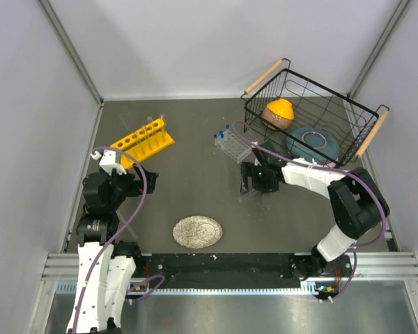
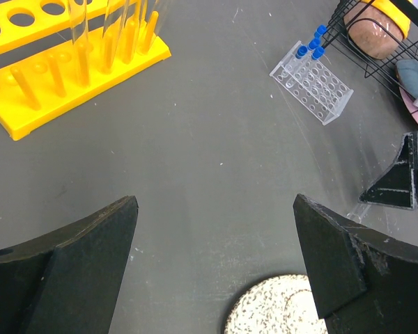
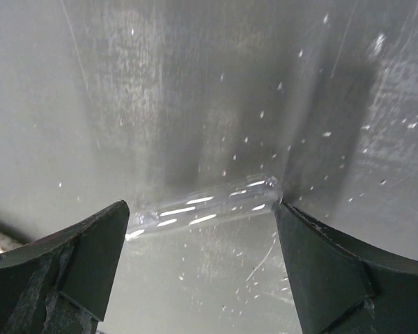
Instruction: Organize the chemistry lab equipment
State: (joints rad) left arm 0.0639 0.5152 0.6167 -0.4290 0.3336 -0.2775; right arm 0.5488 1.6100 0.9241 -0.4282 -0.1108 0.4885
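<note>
A clear test tube [image 3: 205, 205] lies flat on the grey table, stretched lengthwise between the tips of my open right gripper [image 3: 202, 214]; its rounded end touches the right finger [image 3: 313, 250]. In the top view the right gripper [image 1: 253, 184] is low over the table in front of the small clear plastic rack [image 1: 233, 146], which holds blue-capped vials [image 1: 223, 131]. The yellow tube rack [image 1: 143, 142] at the back left holds several test tubes [image 2: 78, 35]. My left gripper [image 2: 216, 205] is open and empty above bare table, near the yellow rack [image 2: 56, 90].
A black wire basket [image 1: 348, 115] with dishes stands at the back right, close behind the clear rack [image 2: 313, 87]. A round speckled disc [image 1: 197, 232] lies near the front middle, and its edge shows below the left gripper [image 2: 279, 309]. White walls enclose the table.
</note>
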